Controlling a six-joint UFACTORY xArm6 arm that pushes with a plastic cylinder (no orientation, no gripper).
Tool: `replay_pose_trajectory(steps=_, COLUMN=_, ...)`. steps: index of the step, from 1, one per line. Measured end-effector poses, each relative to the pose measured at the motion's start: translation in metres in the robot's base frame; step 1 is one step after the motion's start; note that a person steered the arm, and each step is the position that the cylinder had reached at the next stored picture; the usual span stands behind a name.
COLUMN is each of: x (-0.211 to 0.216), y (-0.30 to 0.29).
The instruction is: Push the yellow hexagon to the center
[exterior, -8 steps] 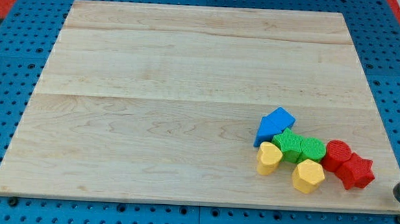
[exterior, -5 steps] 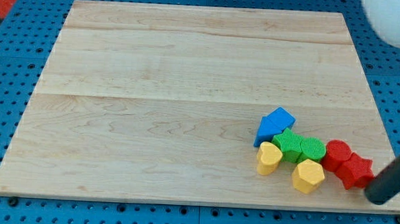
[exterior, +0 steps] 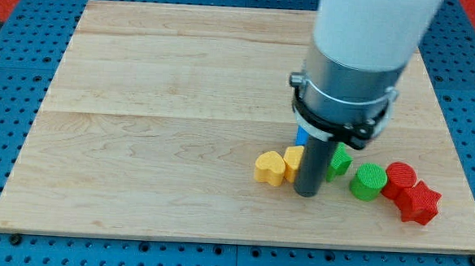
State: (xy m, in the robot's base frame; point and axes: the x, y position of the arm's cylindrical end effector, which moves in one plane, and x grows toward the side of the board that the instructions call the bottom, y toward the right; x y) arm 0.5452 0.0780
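My tip (exterior: 306, 193) rests on the wooden board (exterior: 166, 105), right of centre and toward the view's bottom. A yellow block (exterior: 292, 158), partly hidden by the rod, sits against the rod's left side; its shape is not clear. A second yellow block (exterior: 269, 167), heart-like, lies just left of it. A green block (exterior: 340, 161) shows just right of the rod. A blue block (exterior: 301, 136) is mostly hidden behind the arm.
A green cylinder (exterior: 368, 181), a red cylinder (exterior: 400, 177) and a red star (exterior: 419, 203) lie in a row right of the tip. The arm's large white and grey body (exterior: 355, 66) covers the board's upper right.
The rod swept in from the view's right edge to the block cluster. Both yellow blocks moved left and slightly up. The green blocks separated, and the blue block is now mostly hidden.
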Motion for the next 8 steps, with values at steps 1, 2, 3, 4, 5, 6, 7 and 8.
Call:
replay_pose_trajectory(steps=1, x=-0.018, y=-0.011)
replay_pose_trajectory(steps=2, x=-0.036, y=-0.032)
replay_pose_trajectory(steps=3, x=-0.054, y=-0.057)
replay_pose_trajectory(steps=4, x=-0.07, y=-0.065)
replay_pose_trajectory(steps=5, x=-0.08, y=-0.04)
replay_pose_trajectory(steps=6, x=-0.061, y=-0.018)
replay_pose_trajectory(steps=7, x=-0.071, y=0.004)
replay_pose_trajectory(steps=8, x=-0.116, y=0.004)
